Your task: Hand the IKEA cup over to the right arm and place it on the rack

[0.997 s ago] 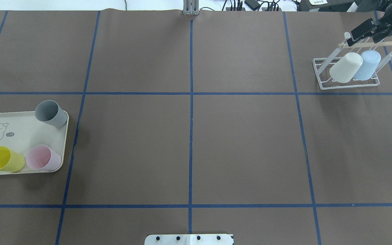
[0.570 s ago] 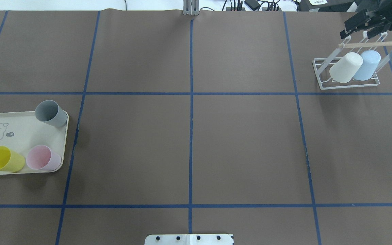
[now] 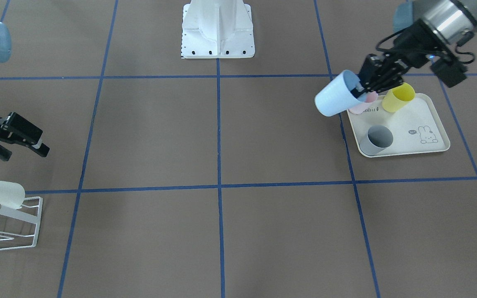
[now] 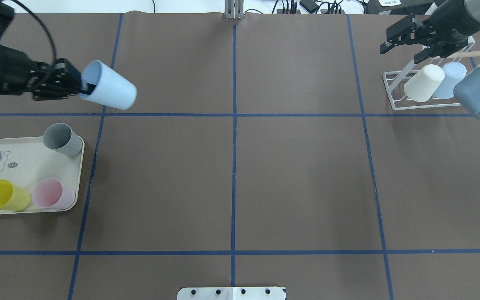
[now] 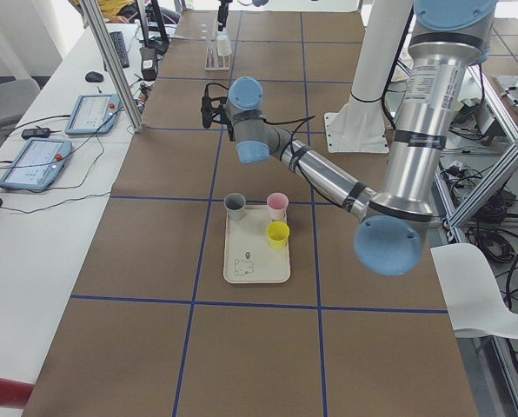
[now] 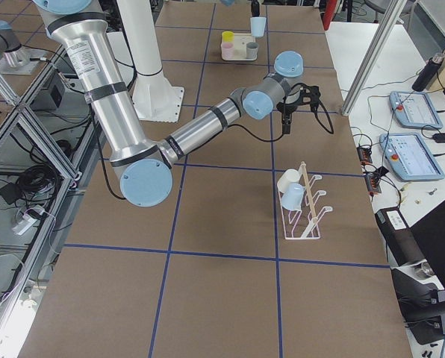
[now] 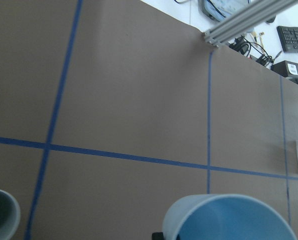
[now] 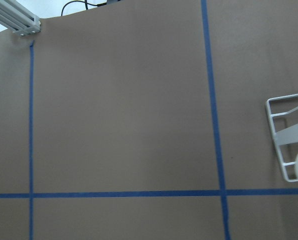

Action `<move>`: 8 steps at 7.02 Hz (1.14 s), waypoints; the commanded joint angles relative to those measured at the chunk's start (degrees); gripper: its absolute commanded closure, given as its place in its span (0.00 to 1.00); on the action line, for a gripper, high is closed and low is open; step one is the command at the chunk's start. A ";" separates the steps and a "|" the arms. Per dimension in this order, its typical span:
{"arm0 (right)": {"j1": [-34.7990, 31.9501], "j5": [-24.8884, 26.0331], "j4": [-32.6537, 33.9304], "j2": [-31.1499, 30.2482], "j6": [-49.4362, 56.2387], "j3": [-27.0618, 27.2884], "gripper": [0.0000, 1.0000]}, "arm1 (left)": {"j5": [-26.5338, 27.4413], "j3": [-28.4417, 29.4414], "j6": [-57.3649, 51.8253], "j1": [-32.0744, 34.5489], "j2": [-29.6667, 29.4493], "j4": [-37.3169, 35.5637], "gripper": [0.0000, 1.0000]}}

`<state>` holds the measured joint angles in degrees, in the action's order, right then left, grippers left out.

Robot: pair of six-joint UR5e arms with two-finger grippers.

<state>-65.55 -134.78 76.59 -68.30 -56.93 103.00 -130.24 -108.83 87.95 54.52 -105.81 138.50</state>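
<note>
The IKEA cup (image 4: 110,91), light blue, hangs on its side in the air at the left, just beyond the tray. My left gripper (image 4: 82,86) is shut on its rim, one finger inside the mouth; the front view shows the same cup (image 3: 335,99) and gripper (image 3: 362,88). The left wrist view catches only the cup's rim (image 7: 229,220). The white wire rack (image 4: 394,89) stands at the far right with a cream cup (image 4: 423,83) and a pale blue cup (image 4: 449,78) on its prongs. My right gripper (image 4: 386,41) hovers open and empty by the rack's left end.
A cream tray (image 4: 27,166) at the left edge holds a grey cup (image 4: 61,138), a yellow cup (image 4: 4,195) and a pink cup (image 4: 52,193). Blue tape lines grid the brown table. The robot's base (image 3: 218,29) stands at mid near edge.
My left arm has swung into the overhead view carrying the light blue cup. My right gripper has moved left, away from the rack's dowel.
</note>
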 commanded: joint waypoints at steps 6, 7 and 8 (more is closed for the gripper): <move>9.45 6.52 -52.99 0.80 -63.60 0.80 0.01 | 37.31 15.83 44.31 -20.15 -11.94 50.63 1.00; 11.74 10.29 -57.39 1.41 -65.14 1.06 0.01 | 37.43 16.72 45.20 -20.42 -14.49 50.64 1.00; 14.54 15.80 -63.18 1.33 -66.20 1.07 0.01 | 37.43 17.16 50.52 -20.42 -14.86 51.95 1.00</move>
<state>-54.25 -124.86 20.23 -67.18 -120.75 103.94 -93.30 -92.51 133.70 34.28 -119.24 189.12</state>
